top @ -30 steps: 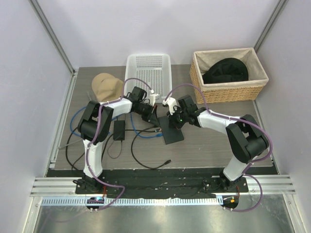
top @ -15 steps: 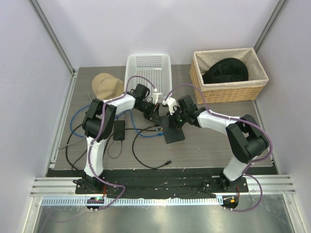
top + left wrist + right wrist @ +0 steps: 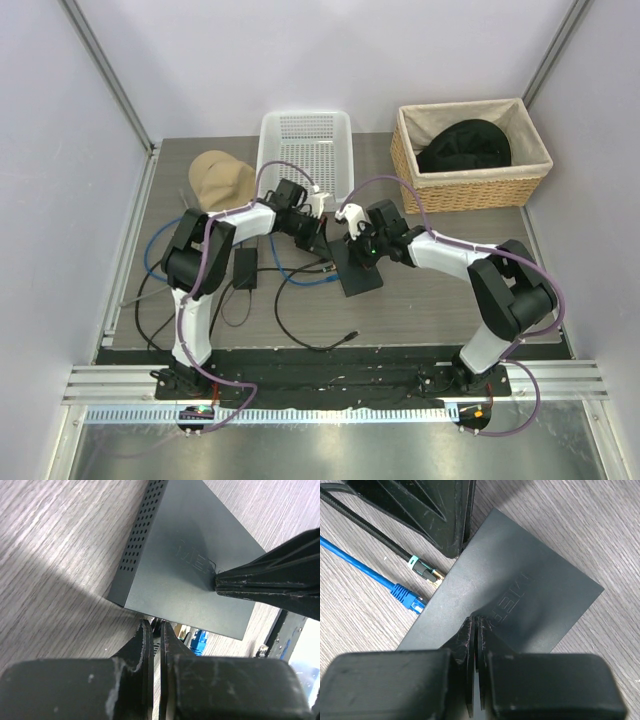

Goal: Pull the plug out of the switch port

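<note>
The switch [image 3: 362,275] is a flat black box on the table; it also shows in the left wrist view [image 3: 190,580] and the right wrist view [image 3: 535,590]. A blue plug [image 3: 406,597] sits at its socket edge, and a black cord's green-and-gold plug [image 3: 424,570] lies against the same edge. My right gripper [image 3: 476,621] is shut with its tips pressed on the switch's top. My left gripper [image 3: 155,626] is shut, low at the switch's corner beside the black plug, with nothing visibly between its fingers [image 3: 440,515].
A white plastic basket [image 3: 305,140] stands behind the grippers. A wicker basket [image 3: 530,180] holding a black cap is at the back right. A tan cap [image 3: 218,175] is at the back left. A black adapter brick [image 3: 245,268], black cords [image 3: 300,335] and a blue cable [image 3: 160,250] lie left of the switch.
My left arm shifted right, then back a little, and its gripper stays by the switch's corner. My right gripper has edged slightly to the right with the switch.
</note>
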{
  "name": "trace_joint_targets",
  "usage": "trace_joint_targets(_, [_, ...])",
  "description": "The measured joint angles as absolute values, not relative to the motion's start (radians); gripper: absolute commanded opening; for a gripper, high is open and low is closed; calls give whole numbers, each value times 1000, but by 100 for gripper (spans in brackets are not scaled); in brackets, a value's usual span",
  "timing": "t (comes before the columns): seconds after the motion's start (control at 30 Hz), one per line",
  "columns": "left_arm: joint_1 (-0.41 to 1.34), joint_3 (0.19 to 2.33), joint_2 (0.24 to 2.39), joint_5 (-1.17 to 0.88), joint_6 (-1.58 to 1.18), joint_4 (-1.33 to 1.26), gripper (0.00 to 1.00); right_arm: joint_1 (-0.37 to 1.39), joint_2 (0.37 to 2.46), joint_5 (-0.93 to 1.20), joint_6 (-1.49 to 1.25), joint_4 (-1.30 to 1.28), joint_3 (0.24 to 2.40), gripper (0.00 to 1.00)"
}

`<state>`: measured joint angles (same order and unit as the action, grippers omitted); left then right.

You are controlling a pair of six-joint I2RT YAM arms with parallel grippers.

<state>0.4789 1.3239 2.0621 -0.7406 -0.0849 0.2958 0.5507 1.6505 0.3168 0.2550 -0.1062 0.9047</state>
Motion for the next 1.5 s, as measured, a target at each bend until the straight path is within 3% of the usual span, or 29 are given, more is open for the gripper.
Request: trace_joint_targets(1.5, [485,1468,2142,-752,-80,412,0,547,1658,296,237,-130,923,1])
